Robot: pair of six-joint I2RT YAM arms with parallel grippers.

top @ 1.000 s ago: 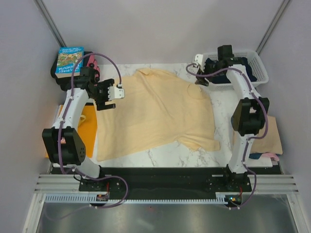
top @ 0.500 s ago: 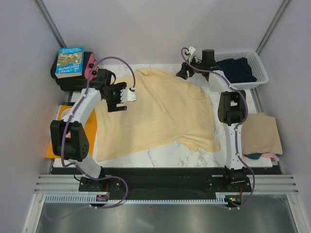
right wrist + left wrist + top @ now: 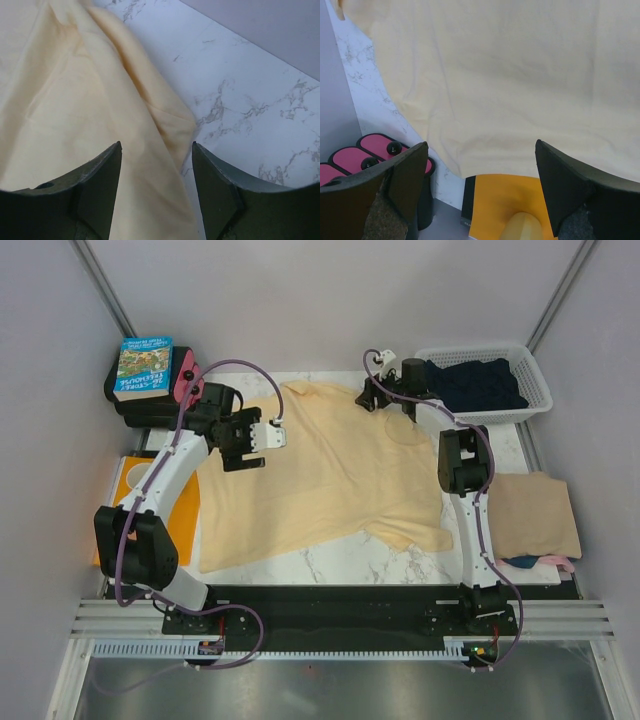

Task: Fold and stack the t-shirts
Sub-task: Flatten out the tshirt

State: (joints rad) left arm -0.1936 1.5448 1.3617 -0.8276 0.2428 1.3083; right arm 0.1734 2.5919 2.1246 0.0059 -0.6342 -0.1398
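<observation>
Reaching for the yellow shirt's far edges to start the fold

Overhead: the pale yellow shirt (image 3: 330,475) lies spread and unfolded mid-worktop (image 3: 340,562). The left pincer (image 3: 268,433) hovers over its ten o'clock edge, the right pincer (image 3: 372,395) over its one o'clock edge.

Left wrist: jaws wide, empty, above the cloth's border.

Right wrist: jaws wide, straddling a bunched edge, gripping nothing.

Next, I judge, both must drop and pinch cloth.
</observation>
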